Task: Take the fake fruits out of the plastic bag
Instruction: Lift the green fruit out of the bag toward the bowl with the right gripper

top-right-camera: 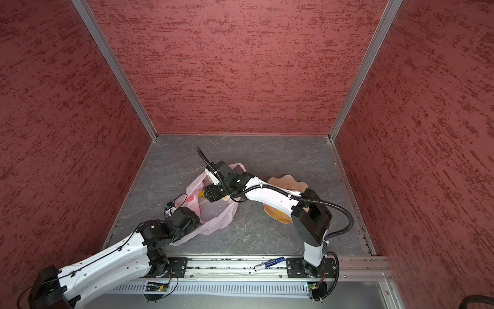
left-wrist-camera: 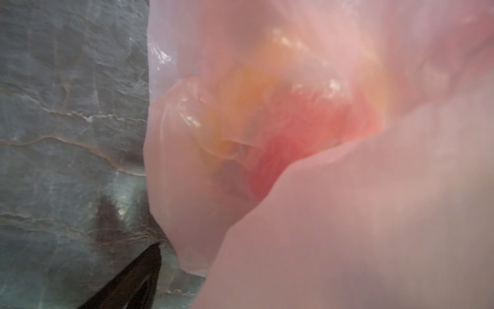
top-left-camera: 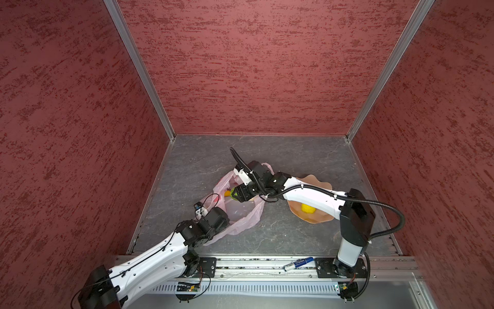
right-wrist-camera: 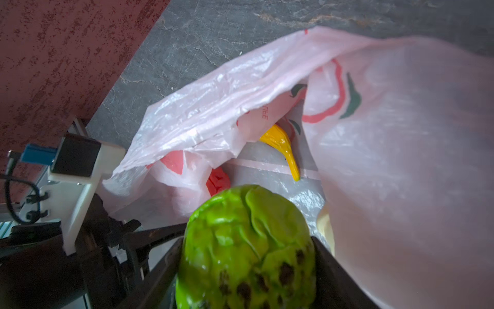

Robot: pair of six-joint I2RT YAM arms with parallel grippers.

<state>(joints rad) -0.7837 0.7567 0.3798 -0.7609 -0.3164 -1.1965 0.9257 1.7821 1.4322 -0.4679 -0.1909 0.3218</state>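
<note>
You see the plastic bag (top-left-camera: 242, 216) lying crumpled on the counter (top-left-camera: 294, 235), its mouth open. Your right tool (top-left-camera: 235, 197) reaches across over it with the green ball (top-left-camera: 234, 193) at its tip, and a yellow piece (top-left-camera: 227, 193) shows just beside. Your left arm (top-left-camera: 165, 246) covers the bag's near edge. A lemon (top-left-camera: 307, 208) sits in the peach bowl (top-left-camera: 319, 182).
</note>
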